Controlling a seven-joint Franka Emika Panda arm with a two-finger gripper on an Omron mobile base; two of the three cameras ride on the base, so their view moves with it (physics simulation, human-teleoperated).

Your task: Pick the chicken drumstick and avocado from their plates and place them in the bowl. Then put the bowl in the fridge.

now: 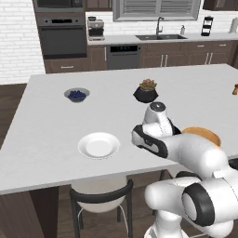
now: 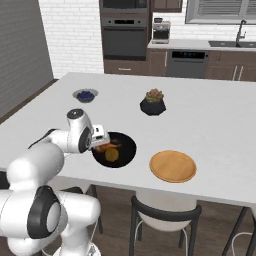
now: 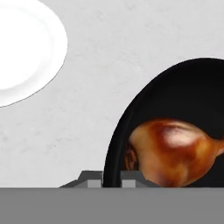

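Here the gripper (image 3: 111, 178) sits low at the near rim of the black bowl (image 3: 175, 92). In the hand view its two dark fingertips (image 3: 91, 178) rise close together at the bottom edge, one on each side of the bowl's rim, but I cannot tell if they are clamped on it or only near it. In the right base view the hand is at the left edge of the bowl (image 2: 125, 142), and the fingers are visible just in front of the wrist.

Inside the bowl lies the chicken drumstick (image 3: 173, 151), reddish-brown and glossy, with its narrow end pointing to the right in the hand view. The avocado (image 2: 112, 154) lies just beside the drumstick (image 2: 104, 147) in the same bowl.

The white plate (image 1: 98, 145) is on the grey counter (image 1: 56, 121), near the bowl on its left side, with nothing on it. The wooden plate (image 2: 172, 166) is on the other side of the bowl, also bare.

Farther back stand a small bowl of blue berries (image 1: 76, 95) and a plant in a black pot (image 1: 146, 91), well apart from each other.
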